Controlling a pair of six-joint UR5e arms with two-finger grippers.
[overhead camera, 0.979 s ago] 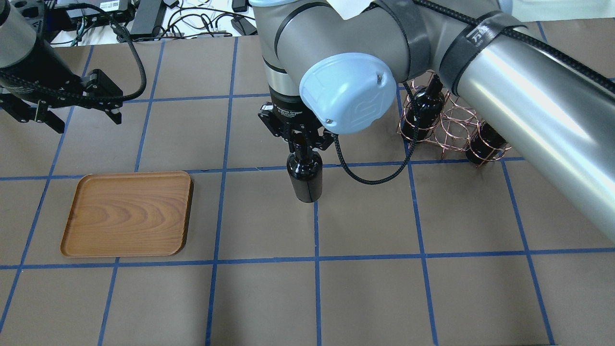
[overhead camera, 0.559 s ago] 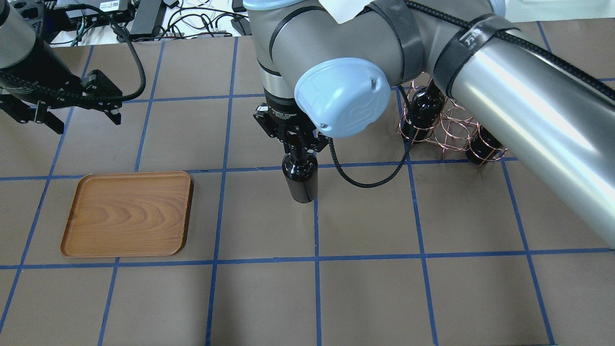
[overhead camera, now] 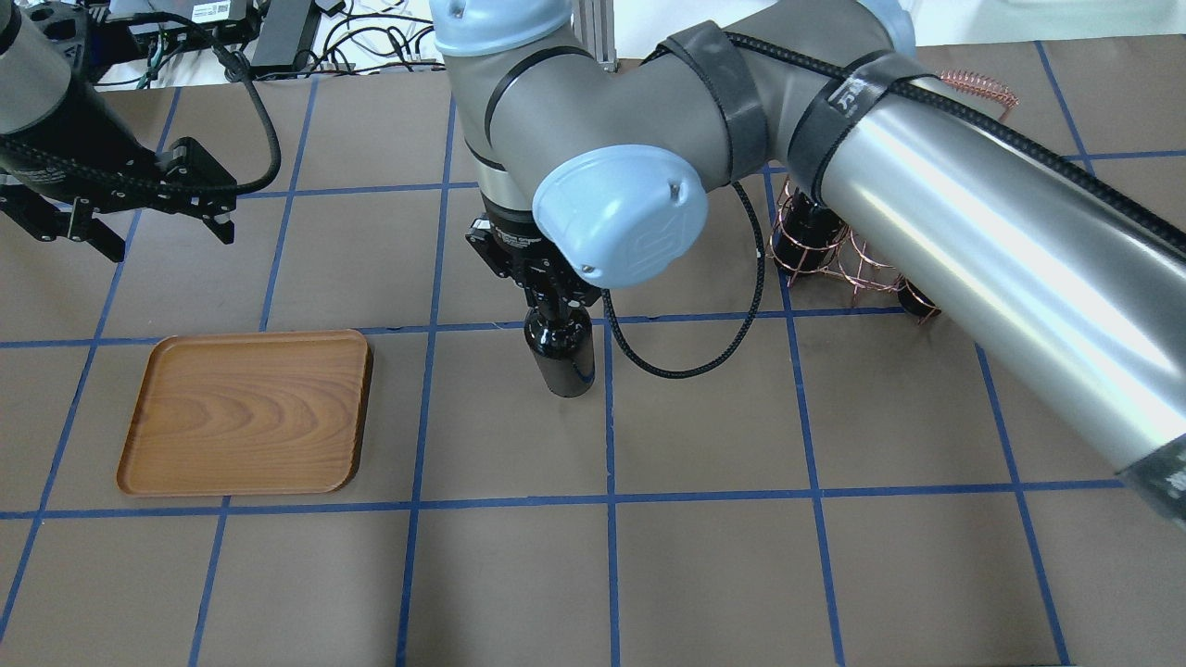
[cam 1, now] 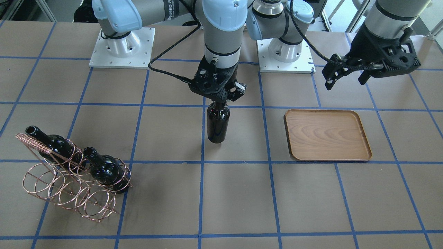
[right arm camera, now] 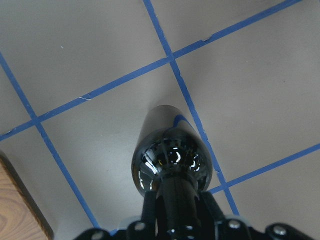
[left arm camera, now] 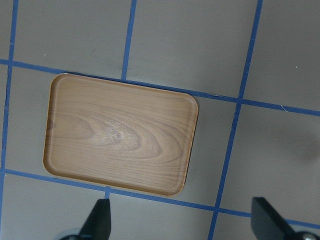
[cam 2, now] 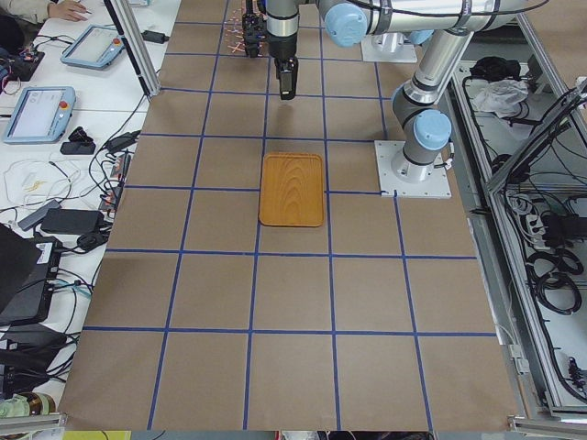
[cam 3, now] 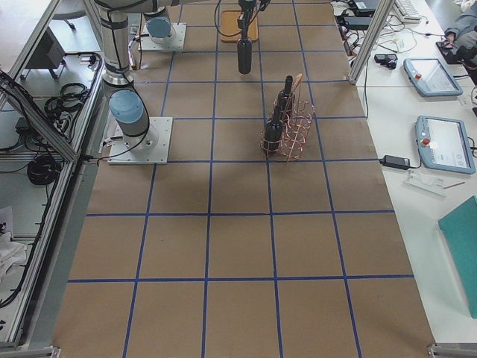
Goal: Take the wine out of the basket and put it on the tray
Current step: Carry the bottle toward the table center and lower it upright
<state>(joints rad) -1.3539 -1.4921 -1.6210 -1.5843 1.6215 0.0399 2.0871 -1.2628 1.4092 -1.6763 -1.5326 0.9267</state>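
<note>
Brown paper crossed by a grid of blue tape covers the table, and near its middle a glossy near-black glass wine bottle with no label stands upright, its narrow neck uppermost and its rounded shoulder catching small highlights in the right wrist view. It sits between the flat rectangular brown wood-grain tray and the copper wire basket of round rings, well apart from both; whether its base touches the paper I cannot tell. The right gripper points straight down from a long arm stretched in over the table, and its fingers are clamped on the bottle's neck from either side. Two more dark bottles lie slanted in the basket's rings, necks up. The left gripper hangs over the table on the far side of the tray from the overhead camera, pointing straight down, fingers spread wide with nothing between them, the bare tray showing below in its wrist camera.
</note>
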